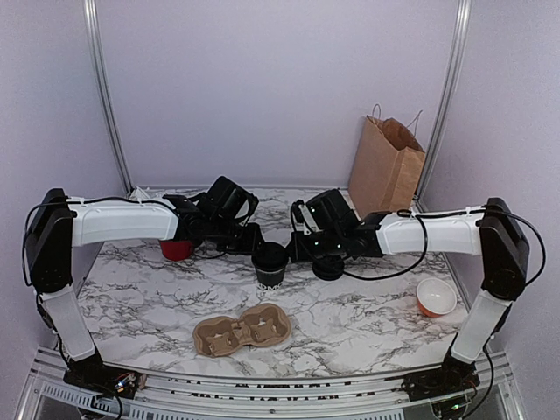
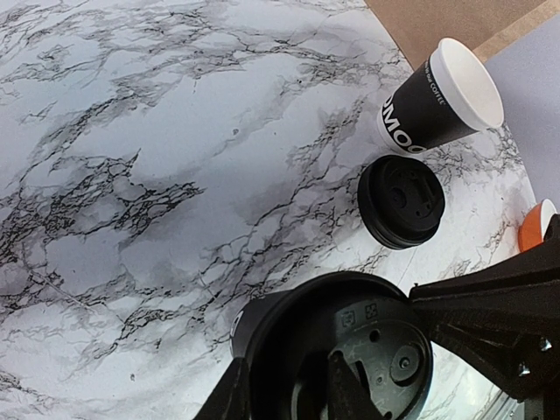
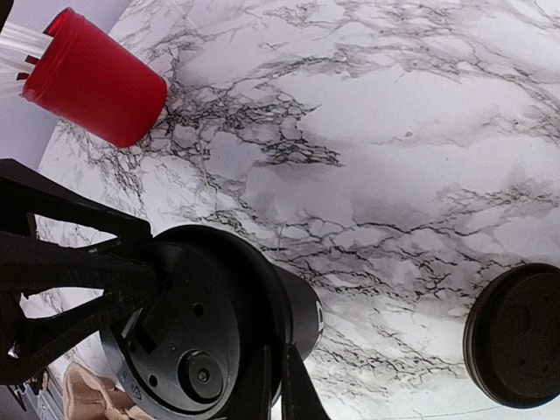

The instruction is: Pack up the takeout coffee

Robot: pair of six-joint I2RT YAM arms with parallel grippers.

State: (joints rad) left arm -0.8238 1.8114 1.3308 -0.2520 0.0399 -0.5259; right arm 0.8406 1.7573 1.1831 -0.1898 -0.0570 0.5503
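Observation:
The takeout coffee (image 1: 269, 265), a black paper cup with its black lid on, stands mid-table. It fills the bottom of the left wrist view (image 2: 332, 350) and of the right wrist view (image 3: 210, 324). My left gripper (image 1: 252, 241) reaches it from the left. It is open (image 2: 287, 398), with one finger outside the cup wall and one over the lid. My right gripper (image 1: 296, 249) reaches it from the right. Its fingers are shut together (image 3: 278, 394), tips at the lid's rim. A second, open black cup (image 2: 442, 96) and a spare lid (image 2: 401, 201) stand apart.
A cardboard cup carrier (image 1: 242, 332) lies near the front edge. A red cup with white sticks (image 1: 177, 249) stands under my left arm. An orange bowl (image 1: 436, 297) sits at the right and a brown paper bag (image 1: 385, 166) at the back right. The spare lid (image 1: 328, 267) lies under my right gripper.

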